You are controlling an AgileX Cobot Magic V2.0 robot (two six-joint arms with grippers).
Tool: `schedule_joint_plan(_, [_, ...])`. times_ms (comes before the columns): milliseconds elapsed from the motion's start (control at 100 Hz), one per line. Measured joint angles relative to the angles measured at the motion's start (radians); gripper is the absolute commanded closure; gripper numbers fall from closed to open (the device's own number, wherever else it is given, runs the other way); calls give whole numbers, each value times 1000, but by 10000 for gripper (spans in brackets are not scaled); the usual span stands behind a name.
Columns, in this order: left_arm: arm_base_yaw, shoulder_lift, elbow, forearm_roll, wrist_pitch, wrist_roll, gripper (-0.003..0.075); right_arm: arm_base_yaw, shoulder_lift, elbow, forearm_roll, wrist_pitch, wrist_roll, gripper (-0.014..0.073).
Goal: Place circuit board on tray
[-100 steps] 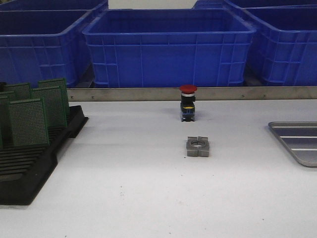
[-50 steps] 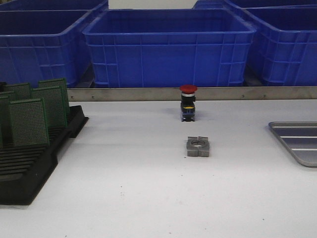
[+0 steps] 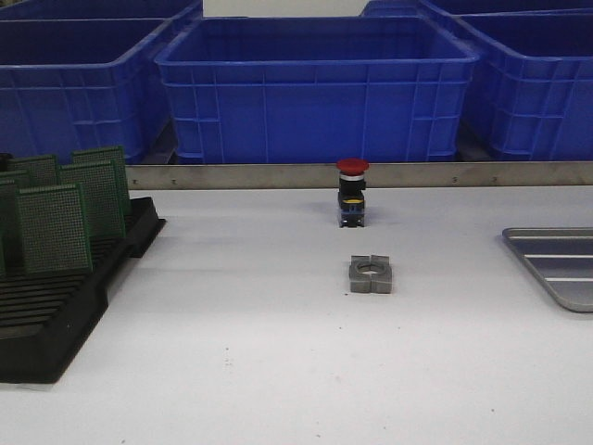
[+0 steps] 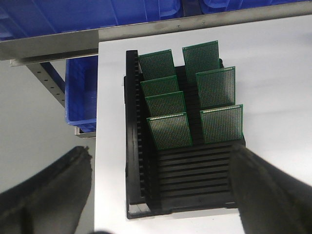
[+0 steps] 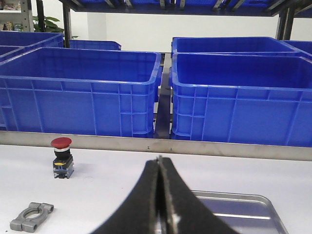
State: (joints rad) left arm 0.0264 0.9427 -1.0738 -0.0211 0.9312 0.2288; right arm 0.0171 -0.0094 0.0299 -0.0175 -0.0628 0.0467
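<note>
Step in hand: the pick has not begun; the left gripper [image 4: 156, 195] hangs above the rack [image 4: 183, 180], its two fingers spread wide, one at the lower left and one at the lower right of the left wrist view, holding nothing.
Advice for the pick: judged from these views, the nearest row of boards is the sensible target, since empty slots lie in front of it; come down straight over one board's top edge, fingers either side of its faces, and lift vertically so that the neighbours are not dragged.
Bins: four blue bins [image 3: 315, 88] at least, counted in the right wrist view, filling the upper part of the front view.
Rack: one, black and slotted, at the lower left of the front view.
Tray: one grey tray [image 3: 556, 264], at the right edge of the front view, cut off by the frame, well apart from the rack; its visible part carries no board.
Right gripper: the right gripper [image 5: 160, 195] has its fingers pressed together, empty, with the tray showing just behind it at the lower right of its own view.
Circuit boards: seven green circuit boards [image 4: 168, 130], all upright in the rack, four in one column and three in the other.
Small parts: one red-capped push button [image 3: 352, 193] at centre frame and one grey metal clamp [image 3: 371, 274] below it, near each other but apart.
</note>
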Motion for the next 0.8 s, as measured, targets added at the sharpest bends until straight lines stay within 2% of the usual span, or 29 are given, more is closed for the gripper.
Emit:
schedule_joint_plan(130, [0, 147, -122, -69, 63, 196, 174, 0, 0, 0, 0, 0, 0, 663])
schedule_joint_plan(370, [0, 454, -351, -216, 282, 600, 174, 0, 0, 0, 0, 0, 0, 663])
schedule_joint_plan(530, [0, 618, -425, -249, 302, 809, 174, 0, 0, 0, 0, 0, 0, 663])
schedule_joint_plan(800, [-37, 769, -431, -270, 302, 1146, 174, 0, 0, 0, 0, 0, 0, 663])
